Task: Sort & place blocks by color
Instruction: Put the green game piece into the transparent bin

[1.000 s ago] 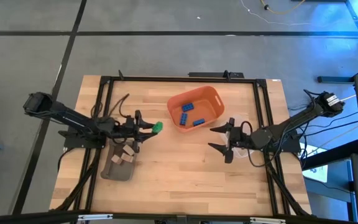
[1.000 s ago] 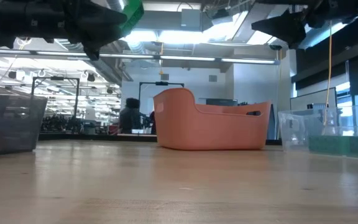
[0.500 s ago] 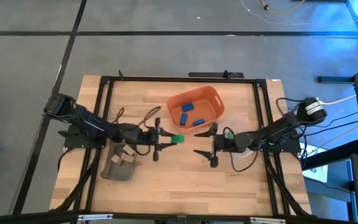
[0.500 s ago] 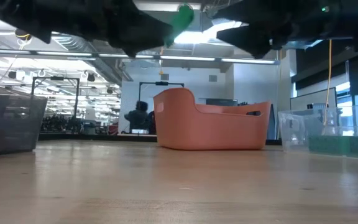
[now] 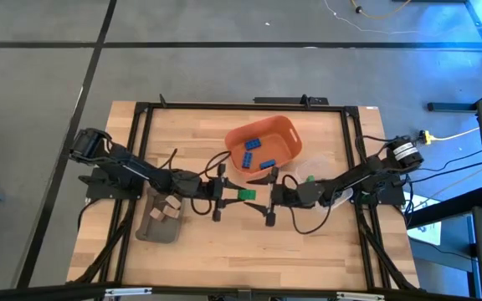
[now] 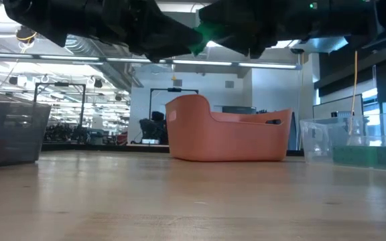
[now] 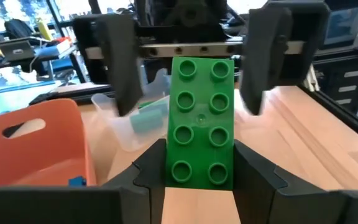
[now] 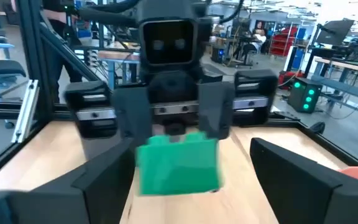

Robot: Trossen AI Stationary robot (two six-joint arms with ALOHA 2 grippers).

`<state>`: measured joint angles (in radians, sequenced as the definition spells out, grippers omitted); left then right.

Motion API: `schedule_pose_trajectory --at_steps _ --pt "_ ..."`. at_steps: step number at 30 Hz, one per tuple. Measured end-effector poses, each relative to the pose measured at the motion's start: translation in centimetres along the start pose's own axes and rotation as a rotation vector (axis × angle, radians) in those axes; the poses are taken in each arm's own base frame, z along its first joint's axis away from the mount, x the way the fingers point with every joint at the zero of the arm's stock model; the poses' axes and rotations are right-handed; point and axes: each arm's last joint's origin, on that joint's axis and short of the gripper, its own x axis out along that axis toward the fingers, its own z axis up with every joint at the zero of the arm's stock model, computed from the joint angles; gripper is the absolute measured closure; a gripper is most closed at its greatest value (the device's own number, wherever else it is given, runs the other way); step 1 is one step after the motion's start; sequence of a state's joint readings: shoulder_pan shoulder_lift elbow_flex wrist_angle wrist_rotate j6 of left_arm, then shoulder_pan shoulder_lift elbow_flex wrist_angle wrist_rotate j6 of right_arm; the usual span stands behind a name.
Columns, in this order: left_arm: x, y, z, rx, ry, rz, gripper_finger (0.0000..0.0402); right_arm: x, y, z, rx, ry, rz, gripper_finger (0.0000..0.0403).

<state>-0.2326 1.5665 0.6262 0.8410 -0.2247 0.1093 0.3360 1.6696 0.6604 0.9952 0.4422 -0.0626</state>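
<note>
Arms converged mid-table | green block (image 5: 246, 194) clamped in left fingers (image 7: 253, 171), facing spread right fingers (image 5: 269, 201)

You're looking at two matte black jointed arms trailing looped black cables; each gripper's blocky fingers ride a silver rail dotted with screws.

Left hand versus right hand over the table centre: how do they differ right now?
The left hand is closed on the green block, while the right hand holds nothing. The left hand's fingers pinch the block's sides; the right hand's fingers stand wide apart, facing the block's free end. Both are raised above the wooden table, pointing at each other, just in front of the orange bin.
</note>
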Motion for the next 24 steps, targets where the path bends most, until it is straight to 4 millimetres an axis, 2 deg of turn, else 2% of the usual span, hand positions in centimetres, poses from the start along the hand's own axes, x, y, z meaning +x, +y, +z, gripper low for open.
schedule_pose_trajectory --at_steps 4,7,10,14,20,24 --pt "-0.18 -0.36 0.25 0.006 -0.008 0.011 0.0275 0.09 0.03 -0.06 0.0 0.009 -0.001 0.0094" --pt "-0.27 -0.46 0.45 0.022 -0.017 0.022 0.0275 0.09 0.04 -0.17 -0.003 0.02 0.0 0.012" --pt "-0.27 -0.42 0.39 0.023 -0.012 0.034 0.0275 0.08 0.05 -0.12 0.006 0.015 0.0 0.0172" --pt "-0.27 -0.4 0.4 0.015 -0.012 0.037 0.0275 0.06 0.08 -0.17 -0.011 0.02 0.002 0.0271" --pt "-0.29 -0.42 0.32 0.003 -0.004 0.054 0.027 0.03 0.09 -0.27 -0.039 0.036 0.007 0.0273" --pt "-0.92 -0.57 0.63 0.011 0.036 0.14 0.0188 -0.51 -0.27 -0.34 -0.089 0.138 -0.019 0.0273"
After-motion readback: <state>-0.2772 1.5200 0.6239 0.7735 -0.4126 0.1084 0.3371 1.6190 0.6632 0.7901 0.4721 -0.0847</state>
